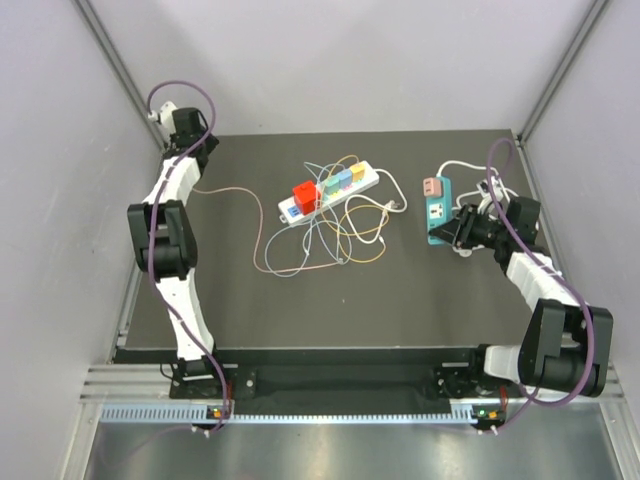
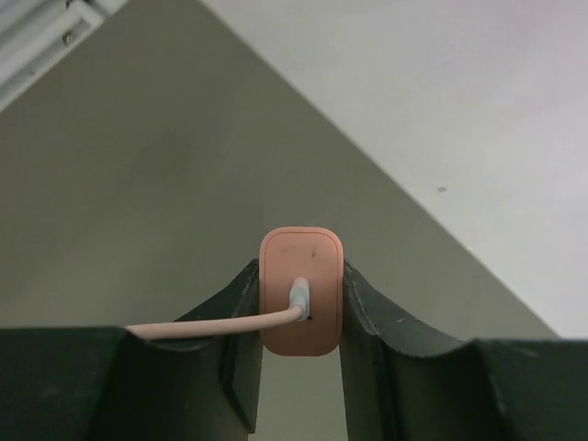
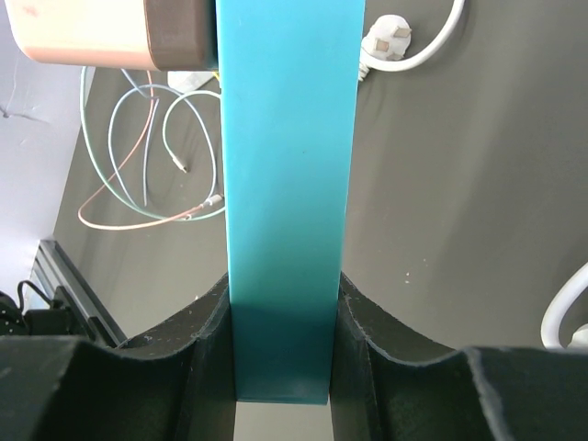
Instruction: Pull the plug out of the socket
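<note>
1. The left hand [image 2: 300, 272] is clamped on the salmon plug [image 2: 317, 257], raised at the far-left corner and clear of any socket.
2. The right hand [image 3: 281, 283] is clamped across the teal socket block [image 3: 287, 138], probably to brace it. One pink plug [image 3: 87, 32] sits in the block.
3. Two socket units are in view: the teal block, held up off the tabletop, and, lying on it, a white strip [image 1: 292, 208] carrying roughly five plugs.

A white power strip [image 1: 330, 192] lies aslant toward 12 o'clock on the dark counter [image 1: 420, 300], a red adaptor [image 1: 303, 192] and a row of pastel adaptors [image 1: 345, 180] seated in it; thin cables [image 1: 320, 240] tangle at its 6 o'clock; a white three-pin plug [image 3: 386, 39] lies loose at its 3 o'clock.
</note>
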Available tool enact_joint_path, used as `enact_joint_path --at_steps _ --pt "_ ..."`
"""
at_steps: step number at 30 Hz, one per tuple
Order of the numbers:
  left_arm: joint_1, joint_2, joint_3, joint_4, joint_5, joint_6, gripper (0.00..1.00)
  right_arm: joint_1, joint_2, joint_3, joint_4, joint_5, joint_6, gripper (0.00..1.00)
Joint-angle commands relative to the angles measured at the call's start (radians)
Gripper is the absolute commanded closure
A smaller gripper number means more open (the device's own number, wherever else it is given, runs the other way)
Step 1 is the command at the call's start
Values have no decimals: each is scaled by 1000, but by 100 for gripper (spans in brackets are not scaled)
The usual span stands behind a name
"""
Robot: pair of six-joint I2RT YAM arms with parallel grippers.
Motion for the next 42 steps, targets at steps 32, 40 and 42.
enact_joint_path --at_steps 32,40,42 --pt "97 -9 56 173 366 -109 21 -17 -14 46 19 -5 -95 100" --pt "89 -336 -511 471 552 -395 22 -17 -40 64 -7 -19 -153 100" --pt "80 -440 -652 514 604 -429 22 -17 -57 59 -7 -38 -164 100"
